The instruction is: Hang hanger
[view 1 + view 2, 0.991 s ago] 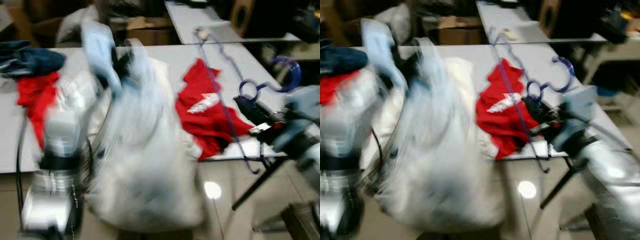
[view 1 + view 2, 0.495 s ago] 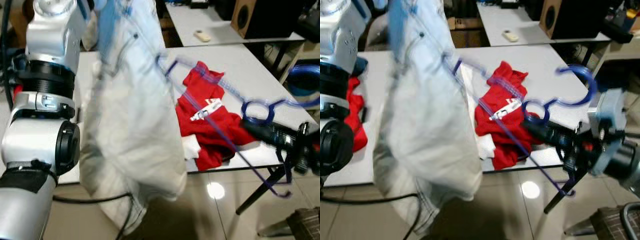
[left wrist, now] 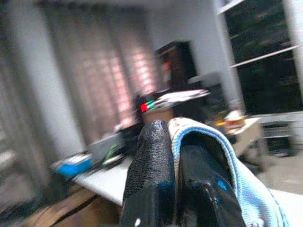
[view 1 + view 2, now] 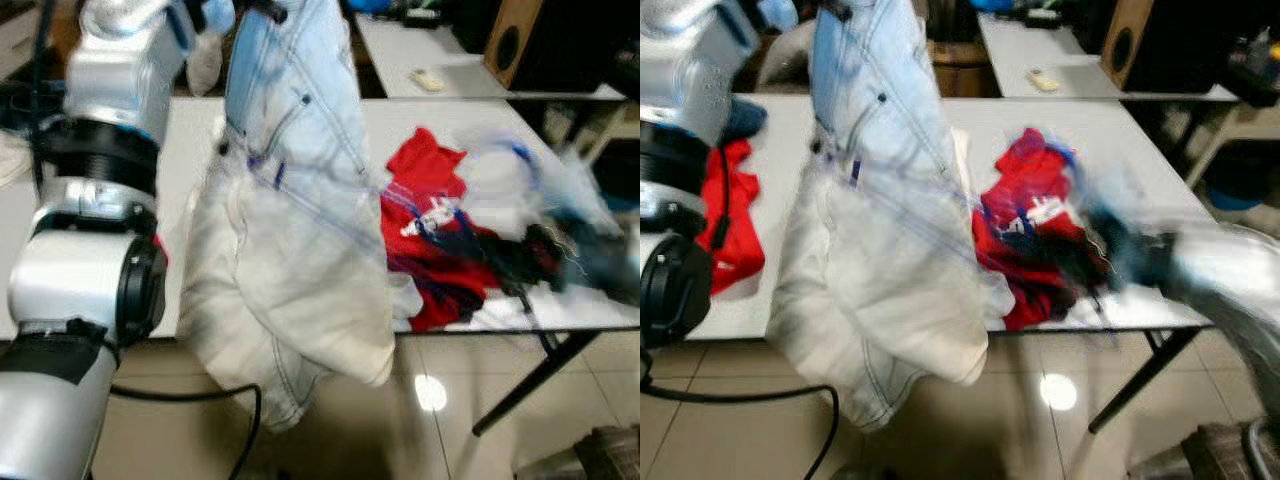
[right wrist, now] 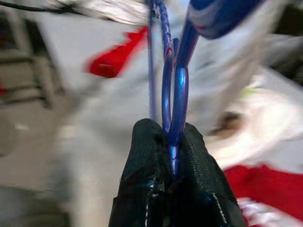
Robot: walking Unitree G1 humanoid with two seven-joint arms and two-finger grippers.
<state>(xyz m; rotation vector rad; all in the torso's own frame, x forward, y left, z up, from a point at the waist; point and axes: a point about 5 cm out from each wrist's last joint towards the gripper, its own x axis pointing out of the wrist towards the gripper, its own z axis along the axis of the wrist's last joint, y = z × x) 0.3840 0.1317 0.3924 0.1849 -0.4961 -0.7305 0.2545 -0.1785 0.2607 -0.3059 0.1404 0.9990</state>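
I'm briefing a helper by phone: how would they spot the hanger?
On the right side of the grey table, above the crumpled red shirt, the right gripper pinches a thin blue plastic hanger. It is the one blue looped frame among the clothes.

Light: bright, even indoor.
Glare: round lamp reflection on floor tiles (image 4: 430, 392).
Blur: right gripper (image 4: 535, 255) heavily motion-smeared; wrist views soft.

- The hanger (image 5: 171, 90) looks like glossy blue plastic.
- The jeans (image 4: 290, 210) are pale, faded denim cloth.
- The gripper fingers (image 5: 142, 189) are black with a finely textured, slightly shiny surface.
- The floor (image 4: 440, 420) is glossy tile.
- The table (image 4: 970, 115) has a smooth matt top.
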